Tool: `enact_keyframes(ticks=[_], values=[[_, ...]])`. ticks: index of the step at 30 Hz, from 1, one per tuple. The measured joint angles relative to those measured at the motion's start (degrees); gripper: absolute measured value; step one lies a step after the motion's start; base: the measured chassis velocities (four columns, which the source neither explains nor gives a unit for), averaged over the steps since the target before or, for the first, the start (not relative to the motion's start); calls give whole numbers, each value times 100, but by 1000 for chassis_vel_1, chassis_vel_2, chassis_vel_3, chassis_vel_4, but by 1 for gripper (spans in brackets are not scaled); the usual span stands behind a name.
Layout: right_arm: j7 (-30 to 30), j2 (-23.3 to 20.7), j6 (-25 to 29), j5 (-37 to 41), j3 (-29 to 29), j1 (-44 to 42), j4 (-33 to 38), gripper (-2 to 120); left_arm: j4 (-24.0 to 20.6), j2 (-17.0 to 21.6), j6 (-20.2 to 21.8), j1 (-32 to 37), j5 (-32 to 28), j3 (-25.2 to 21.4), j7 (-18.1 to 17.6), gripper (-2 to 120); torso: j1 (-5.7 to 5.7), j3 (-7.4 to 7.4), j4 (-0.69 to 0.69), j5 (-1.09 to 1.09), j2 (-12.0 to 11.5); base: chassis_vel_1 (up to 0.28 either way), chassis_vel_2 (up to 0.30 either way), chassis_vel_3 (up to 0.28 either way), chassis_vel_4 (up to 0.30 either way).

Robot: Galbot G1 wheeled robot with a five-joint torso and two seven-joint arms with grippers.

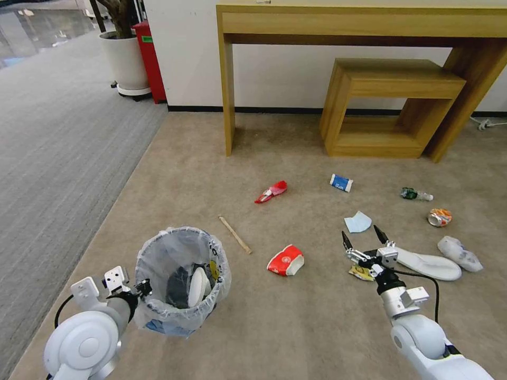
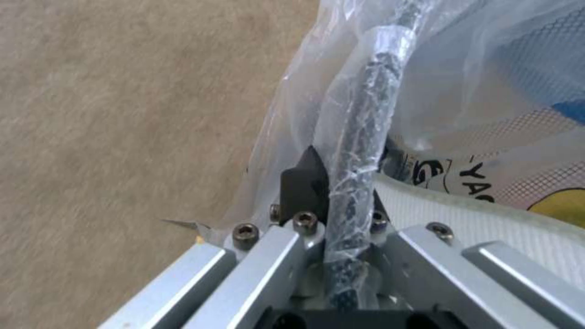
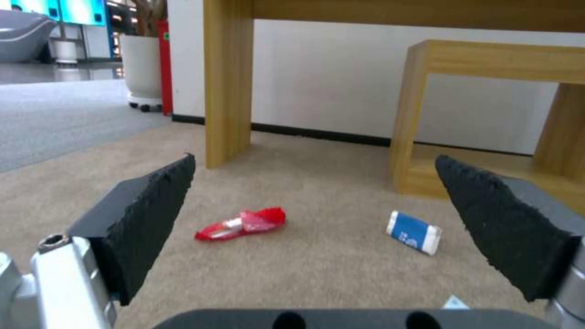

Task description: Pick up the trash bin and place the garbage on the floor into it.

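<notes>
The trash bin (image 1: pixel 182 279), lined with a crinkled clear bag, is held up at the left off the beige floor (image 1: pixel 296 327). My left gripper (image 1: pixel 141 288) is shut on its rim (image 2: pixel 359 137), with bag and rim pinched between the black fingers (image 2: pixel 301 180). A white slipper (image 1: pixel 199 285) lies inside. My right gripper (image 1: pixel 362 237) hangs open over a yellow wrapper (image 1: pixel 360 273), beside a white slipper (image 1: pixel 429 264). Garbage lies around: a red crushed cup, a red crumpled wrapper, a blue-white cup (image 1: pixel 341 182), a blue mask (image 1: pixel 357 222), a stick (image 1: pixel 235 234), a bottle (image 1: pixel 416 195), an orange can (image 1: pixel 439 217) and a white wad (image 1: pixel 459 254).
A tall wooden table (image 1: pixel 228 84) and a low wooden stool (image 1: pixel 391 105) stand against the far wall. Grey ribbed carpet (image 1: pixel 53 158) runs along the left. A white planter (image 1: pixel 125 58) and a red box (image 1: pixel 149 58) stand at the back left.
</notes>
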Motion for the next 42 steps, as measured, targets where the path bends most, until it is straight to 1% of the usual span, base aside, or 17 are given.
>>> enact_keyframes(ticks=[16, 28, 35, 42], values=[[5, 37, 11, -33, -4, -33, 9, 100, -16, 6, -3, -3, -12, 26, -1, 0, 0, 0, 0, 0, 0, -94, 98, 92, -94], [3, 69, 17, -87, -4, -42, 9, 100, -52, 14, -3, 17, -21, 4, 0, 0, 0, -1, 0, 0, 0, -35, 33, 38, -24], [2, 81, 30, -96, 10, -87, 9, 100, -48, 43, -4, 68, -23, -97, -2, 0, 0, -1, 0, 0, 0, -55, 61, 57, -61], [46, 83, 15, -94, 0, -132, 29, 100, -82, 145, -6, 149, -67, -356, -19, 0, 0, -1, 0, -1, 0, -8, 7, 7, -11]])
